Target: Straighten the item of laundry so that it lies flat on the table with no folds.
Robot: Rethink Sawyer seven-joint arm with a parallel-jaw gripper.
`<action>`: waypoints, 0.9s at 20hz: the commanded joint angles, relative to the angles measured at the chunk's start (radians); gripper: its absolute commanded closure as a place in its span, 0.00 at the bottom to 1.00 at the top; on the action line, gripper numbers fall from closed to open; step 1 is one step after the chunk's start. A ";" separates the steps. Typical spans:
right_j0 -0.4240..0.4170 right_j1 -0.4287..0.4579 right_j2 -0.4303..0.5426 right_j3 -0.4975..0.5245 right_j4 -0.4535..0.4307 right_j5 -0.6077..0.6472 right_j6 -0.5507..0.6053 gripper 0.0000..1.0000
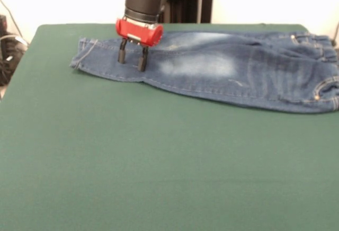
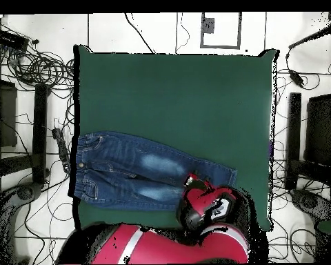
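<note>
The dark blue jeans [image 1: 222, 69] lie along the far side of the green table [image 1: 159, 157], waistband at the right edge, leg hems at the left. Pale faded patches show on the thighs. The legs lie close together, one partly over the other. My gripper [image 1: 132, 60] hangs from the red and black arm over the leg ends. Its two black fingers [image 1: 122, 54] are spread apart and their tips rest on or just above the denim, holding nothing. In the overhead view the jeans [image 2: 137, 169] lie at the table's [image 2: 175, 96] lower left, and the arm [image 2: 209, 207] covers the hem end.
The waistband reaches the table's right edge in the front view. Cables and stands [image 2: 30, 69] lie on the floor around the table.
</note>
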 commanded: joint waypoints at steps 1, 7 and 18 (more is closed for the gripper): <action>-0.107 0.300 0.138 -0.349 -0.056 0.021 -0.124 0.00; -0.186 0.244 0.251 -0.367 -0.188 0.130 -0.136 0.00; -0.220 0.198 0.302 -0.344 -0.241 0.217 -0.144 0.00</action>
